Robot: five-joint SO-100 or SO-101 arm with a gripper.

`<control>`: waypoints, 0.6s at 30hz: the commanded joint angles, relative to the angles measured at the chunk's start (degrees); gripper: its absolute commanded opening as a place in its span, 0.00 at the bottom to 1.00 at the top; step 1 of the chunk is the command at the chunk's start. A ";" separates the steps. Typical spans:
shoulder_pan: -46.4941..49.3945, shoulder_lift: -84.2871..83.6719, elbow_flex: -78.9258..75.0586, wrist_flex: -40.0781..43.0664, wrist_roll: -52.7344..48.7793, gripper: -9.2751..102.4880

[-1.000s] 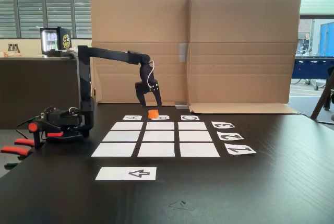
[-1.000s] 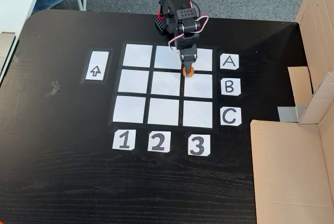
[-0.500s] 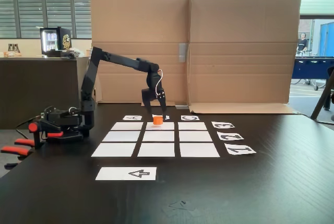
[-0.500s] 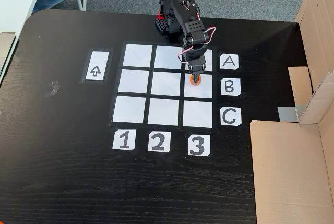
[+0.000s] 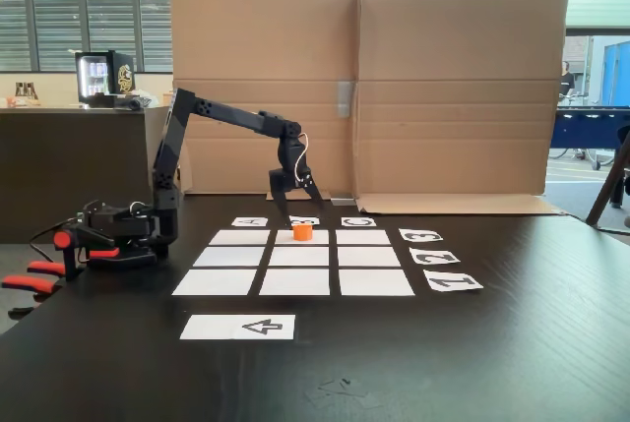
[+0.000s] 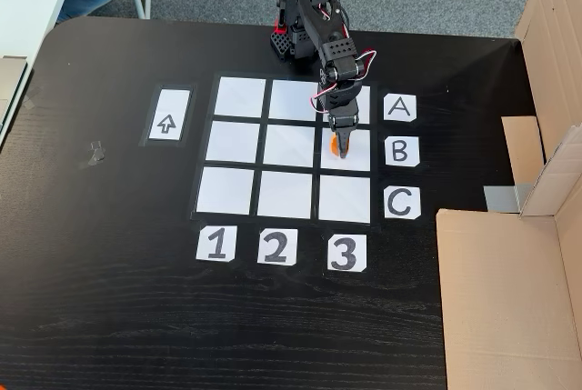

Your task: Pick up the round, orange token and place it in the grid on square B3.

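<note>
The orange token (image 5: 302, 232) rests on square B3 (image 5: 321, 238), the middle square of the row beside the letter cards. From above, the token (image 6: 338, 146) lies toward the left part of square B3 (image 6: 357, 155), next to card B (image 6: 401, 150). My gripper (image 5: 303, 215) stands open just above the token, one finger on each side and not gripping it. In the view from above, the gripper (image 6: 339, 135) partly covers the token. The grid (image 5: 295, 281) of nine white rectangles (image 6: 235, 142) holds nothing else.
The white arrow strip (image 5: 238, 327) lies in front of the grid. A folded cardboard wall (image 5: 394, 88) stands behind the table. Red-orange clamp handles (image 5: 30, 279) and a black device (image 5: 113, 230) sit at the left edge. Number cards (image 6: 275, 246) lie along one side of the grid.
The gripper carried the token from over the grid's edge onto square B3, lowered it and opened its fingers. The token now stands free on the paper.
</note>
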 commanded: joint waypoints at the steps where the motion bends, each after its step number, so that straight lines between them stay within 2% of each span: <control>1: 0.09 2.72 1.32 -0.18 0.44 0.52; 8: 0.97 13.36 15.38 -6.68 0.00 0.54; 14: 4.22 32.61 32.96 -15.12 -3.34 0.54; 18: 10.20 48.60 44.82 -20.48 -5.80 0.54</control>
